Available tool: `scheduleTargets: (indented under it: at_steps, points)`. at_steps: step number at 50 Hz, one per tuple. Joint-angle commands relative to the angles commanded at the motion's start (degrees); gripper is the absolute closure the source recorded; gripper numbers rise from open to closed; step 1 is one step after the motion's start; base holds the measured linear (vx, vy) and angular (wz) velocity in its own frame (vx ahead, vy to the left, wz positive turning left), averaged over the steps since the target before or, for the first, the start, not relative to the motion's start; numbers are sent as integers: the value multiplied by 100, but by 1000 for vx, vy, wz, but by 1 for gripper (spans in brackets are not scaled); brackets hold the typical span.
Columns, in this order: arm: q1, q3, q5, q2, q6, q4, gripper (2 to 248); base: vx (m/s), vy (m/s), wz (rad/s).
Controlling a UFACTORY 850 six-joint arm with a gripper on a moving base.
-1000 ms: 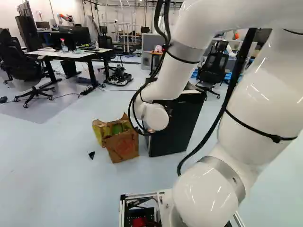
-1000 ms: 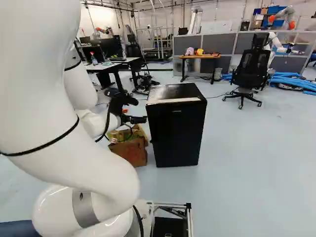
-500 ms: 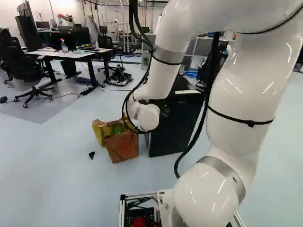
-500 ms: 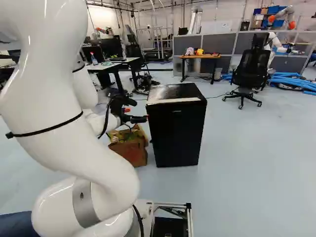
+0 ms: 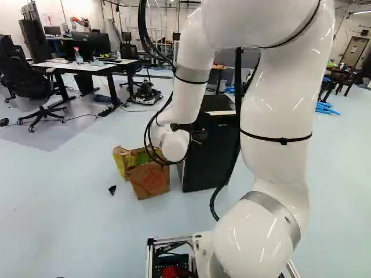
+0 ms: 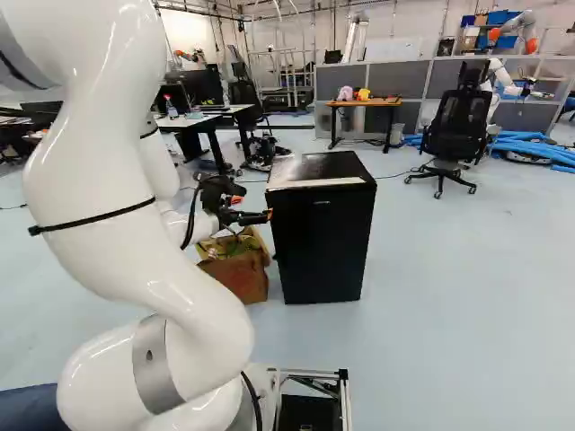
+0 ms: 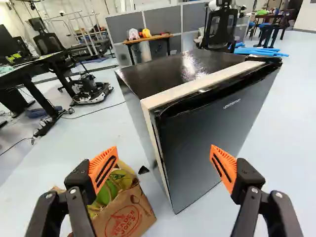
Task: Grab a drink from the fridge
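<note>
Wrist view: black gripper (image 7: 163, 147) spread, grasping nothing; compact fridge (image 7: 168, 74) closed. Door (image 7: 202, 131) judged slick, stiff to unseal; recommend hooking its edge nearest the paper grocery bag (image 7: 126, 215).

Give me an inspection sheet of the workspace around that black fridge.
Surface: pale floor, with the fridge standing on it.
Job's things: fridge door looks shut; drink: nothing seen.
Clutter: open paper bag beside the fridge; small dark scrap near the bag.
Gripper: the gripper is open and empty, facing the fridge.
Cables: thin floor cable behind the fridge; black hose along the arm.
Surroundings: office chair and wooden table beyond the fridge.
</note>
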Motion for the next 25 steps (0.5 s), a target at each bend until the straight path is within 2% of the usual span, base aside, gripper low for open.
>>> scheduleTargets:
  at_steps: [25]
  points:
    - [145, -322, 655, -655, 0, 513, 3, 0, 0, 0]
